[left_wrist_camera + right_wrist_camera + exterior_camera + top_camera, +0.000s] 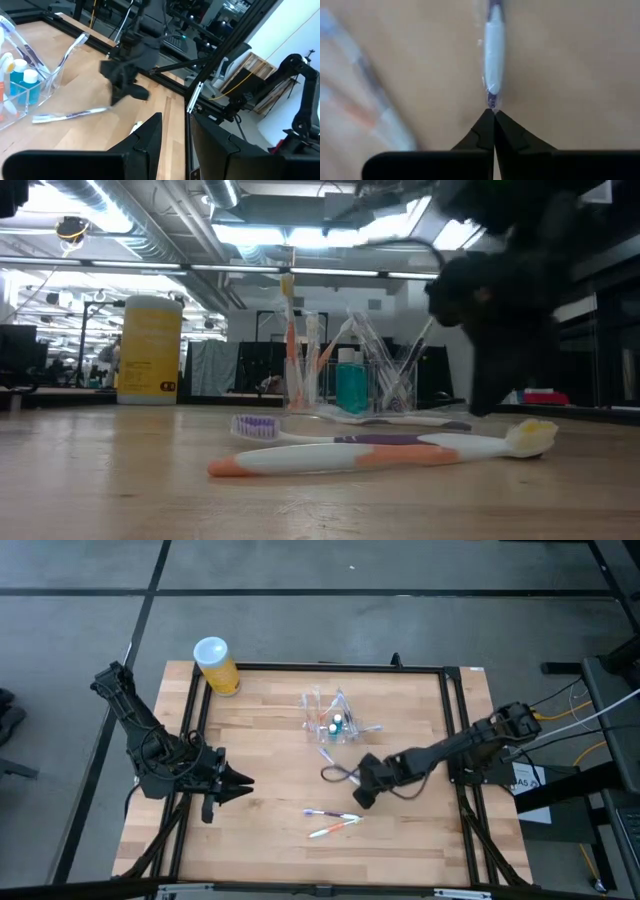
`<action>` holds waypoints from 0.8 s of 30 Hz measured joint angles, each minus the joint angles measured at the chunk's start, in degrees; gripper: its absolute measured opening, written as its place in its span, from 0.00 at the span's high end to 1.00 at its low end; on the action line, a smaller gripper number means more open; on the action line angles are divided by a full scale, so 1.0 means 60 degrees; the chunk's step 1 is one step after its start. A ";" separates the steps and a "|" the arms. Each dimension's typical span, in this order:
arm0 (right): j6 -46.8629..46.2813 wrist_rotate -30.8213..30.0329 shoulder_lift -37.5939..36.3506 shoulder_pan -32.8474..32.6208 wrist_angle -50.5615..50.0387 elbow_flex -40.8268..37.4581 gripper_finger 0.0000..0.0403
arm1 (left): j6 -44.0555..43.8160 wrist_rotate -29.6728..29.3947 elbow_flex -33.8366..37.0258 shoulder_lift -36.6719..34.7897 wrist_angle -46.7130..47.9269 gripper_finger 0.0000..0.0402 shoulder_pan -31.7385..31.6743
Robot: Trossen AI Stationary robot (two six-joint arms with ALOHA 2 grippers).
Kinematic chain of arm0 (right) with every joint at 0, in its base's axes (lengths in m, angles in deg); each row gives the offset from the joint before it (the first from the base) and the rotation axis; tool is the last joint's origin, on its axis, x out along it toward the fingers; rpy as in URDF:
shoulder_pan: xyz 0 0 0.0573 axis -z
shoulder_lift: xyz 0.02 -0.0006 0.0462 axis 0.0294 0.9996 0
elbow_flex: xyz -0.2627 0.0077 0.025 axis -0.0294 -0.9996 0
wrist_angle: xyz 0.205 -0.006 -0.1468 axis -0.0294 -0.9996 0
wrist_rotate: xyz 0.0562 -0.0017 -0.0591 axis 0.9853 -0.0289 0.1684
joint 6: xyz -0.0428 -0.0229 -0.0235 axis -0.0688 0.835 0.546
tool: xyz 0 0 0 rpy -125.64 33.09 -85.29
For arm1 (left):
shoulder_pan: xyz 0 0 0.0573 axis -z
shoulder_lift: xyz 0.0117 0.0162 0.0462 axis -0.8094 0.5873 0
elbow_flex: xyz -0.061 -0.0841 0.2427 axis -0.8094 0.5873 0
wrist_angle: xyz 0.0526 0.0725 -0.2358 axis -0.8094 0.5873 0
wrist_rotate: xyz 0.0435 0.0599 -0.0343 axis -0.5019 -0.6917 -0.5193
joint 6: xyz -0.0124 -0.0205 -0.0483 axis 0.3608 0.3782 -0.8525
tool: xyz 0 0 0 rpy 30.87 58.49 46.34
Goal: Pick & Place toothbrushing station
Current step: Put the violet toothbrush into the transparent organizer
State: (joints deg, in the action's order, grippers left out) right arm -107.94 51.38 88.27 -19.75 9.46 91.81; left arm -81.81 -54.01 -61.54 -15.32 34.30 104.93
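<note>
Lying nearest the table's (270, 860) front edge are two toothbrushes (333, 822), touching near their ends, with the right gripper (357, 798) just beyond them, its fingers pressed together and their tips clasping the end of a white and purple toothbrush (492, 55). Toward the left edge waits the left gripper (243, 784), fingers partly apart and empty. Farther back, near the table's middle, stands the toothbrushing station (330, 718), a clear holder carrying upright brushes and teal bottles; a yellow cylinder (216, 665) occupies the far left corner.
</note>
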 joint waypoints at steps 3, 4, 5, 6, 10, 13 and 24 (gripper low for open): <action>-0.1164 0.0200 -0.0004 -0.1042 0.0054 0.0018 0.99 | 0.0091 0.0004 0.0000 0.0000 0.0000 0.75 0.0000; -0.1632 0.0269 -0.0004 -0.1466 -0.0038 0.0018 0.99 | 0.0101 0.0004 0.0000 0.0000 0.0000 0.75 0.0000; -0.2185 0.0269 -0.0004 -0.1904 -0.0121 0.0018 0.99 | 0.0137 0.0004 0.0000 0.0000 0.0000 0.75 0.0000; -0.2772 0.0238 -0.0004 -0.2358 -0.0151 0.0018 0.99 | 0.0172 0.0004 0.0000 0.0000 0.0000 0.75 0.0000; -0.4552 -0.0516 0.0000 -0.3806 -0.0174 0.0449 0.99 | 0.0181 0.0007 0.0001 0.0000 0.0001 0.75 0.0004; -0.5261 -0.1555 -0.0004 -0.4105 -0.0517 0.1092 0.92 | 0.0204 0.0006 0.0003 0.0000 0.0004 0.75 0.0001; -0.2764 -0.1412 -0.0007 -0.2095 -0.2035 0.2204 0.58 | 0.0378 0.0087 0.0004 0.0000 0.0004 0.75 0.0000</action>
State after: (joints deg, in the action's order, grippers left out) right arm -124.53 42.91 88.22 -32.32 -2.75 105.03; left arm -79.54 -53.48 -61.52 -15.32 34.32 104.93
